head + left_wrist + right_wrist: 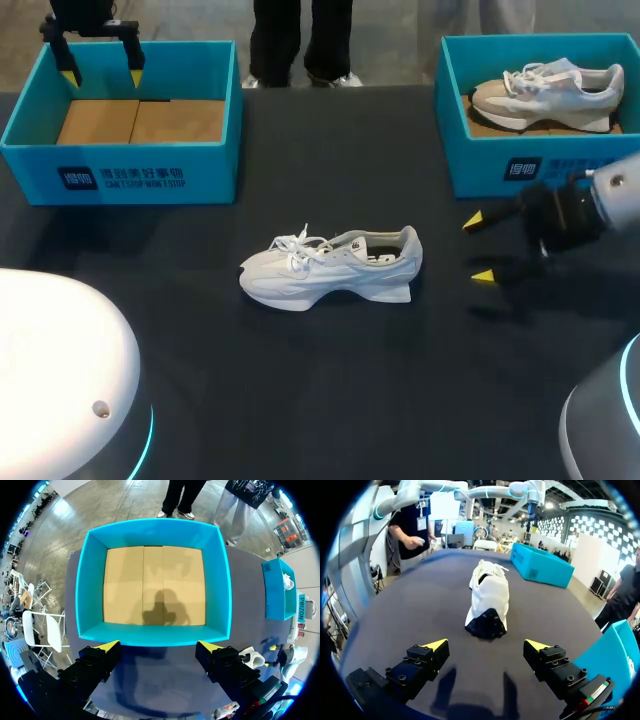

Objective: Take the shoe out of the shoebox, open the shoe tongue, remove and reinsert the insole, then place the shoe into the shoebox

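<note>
A white shoe [333,265] lies on its sole mid-table, toe to the left, heel to the right. In the right wrist view the shoe [488,598] shows heel-first, ahead of my open right gripper [487,644], which is empty. From above, the right gripper [479,247] sits a short way right of the heel, fingers pointing left. My left gripper [100,64] hangs open and empty over the near part of the left blue shoebox [120,160]. The left wrist view looks straight down past the left gripper [157,645] into that box [152,635], which holds only its cardboard floor.
A second blue shoebox [500,165] at the back right holds another white and beige shoe [545,95]. The same box [276,590] shows in the left wrist view. White robot bases fill the table's near corners.
</note>
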Available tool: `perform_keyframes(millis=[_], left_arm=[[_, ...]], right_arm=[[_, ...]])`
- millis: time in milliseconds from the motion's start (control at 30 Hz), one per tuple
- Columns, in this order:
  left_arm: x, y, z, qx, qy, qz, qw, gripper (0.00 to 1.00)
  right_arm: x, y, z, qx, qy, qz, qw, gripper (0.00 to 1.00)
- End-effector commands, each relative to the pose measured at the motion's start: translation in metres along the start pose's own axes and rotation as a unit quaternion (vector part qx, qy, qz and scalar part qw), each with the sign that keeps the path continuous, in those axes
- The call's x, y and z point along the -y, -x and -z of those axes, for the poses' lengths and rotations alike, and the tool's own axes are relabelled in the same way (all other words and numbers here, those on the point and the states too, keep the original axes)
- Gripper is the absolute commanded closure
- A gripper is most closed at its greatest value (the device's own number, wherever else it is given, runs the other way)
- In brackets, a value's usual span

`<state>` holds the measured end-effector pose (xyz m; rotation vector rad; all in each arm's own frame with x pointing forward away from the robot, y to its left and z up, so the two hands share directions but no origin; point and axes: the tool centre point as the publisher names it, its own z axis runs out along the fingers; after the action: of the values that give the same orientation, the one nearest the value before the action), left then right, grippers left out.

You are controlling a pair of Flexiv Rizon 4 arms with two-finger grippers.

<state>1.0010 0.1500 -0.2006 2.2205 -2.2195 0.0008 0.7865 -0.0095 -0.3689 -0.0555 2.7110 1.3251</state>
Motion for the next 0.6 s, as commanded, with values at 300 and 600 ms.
perform_keyframes(millis=[300,600], left_arm=[[-0.0004,-0.0001,0.0001,0.0,0.0,0.0,1.0,0.0],[-0.0004,-0.0001,0.0001,0.0,0.0,0.0,1.0,0.0]], right_arm=[[0.0061,0.008,-0.015,-0.008,0.019,0.001,1.0,0.0],[0.0061,0.008,-0.015,-0.008,0.019,0.001,1.0,0.0]])
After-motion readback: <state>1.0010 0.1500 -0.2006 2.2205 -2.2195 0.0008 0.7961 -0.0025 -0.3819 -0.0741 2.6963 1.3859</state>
